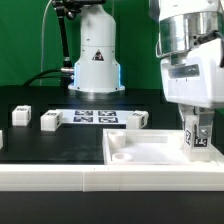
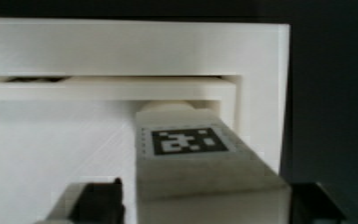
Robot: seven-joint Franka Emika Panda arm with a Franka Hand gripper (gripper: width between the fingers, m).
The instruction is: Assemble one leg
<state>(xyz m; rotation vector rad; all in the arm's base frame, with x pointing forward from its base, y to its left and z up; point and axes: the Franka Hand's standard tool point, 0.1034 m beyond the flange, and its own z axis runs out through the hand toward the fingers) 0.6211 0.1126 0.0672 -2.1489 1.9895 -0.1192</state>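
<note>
My gripper (image 1: 197, 143) is opening around the leg (image 1: 198, 139), a small white post with a black-and-white tag, which stands upright at the near right corner of the large white tabletop (image 1: 150, 150). In the wrist view the leg (image 2: 197, 150) runs between my two dark fingers (image 2: 101, 203), and its far end sits at a recessed corner socket (image 2: 186, 101) of the tabletop (image 2: 60, 130). I cannot tell whether the end is seated in the socket. The gripper (image 2: 208, 208) hides the leg's upper part.
Three more white legs lie on the black table at the exterior view's left and middle (image 1: 21, 116) (image 1: 50, 121) (image 1: 137, 120). The marker board (image 1: 95, 116) lies behind them. A white rail (image 1: 60, 176) runs along the front. The robot base (image 1: 95, 60) stands at the back.
</note>
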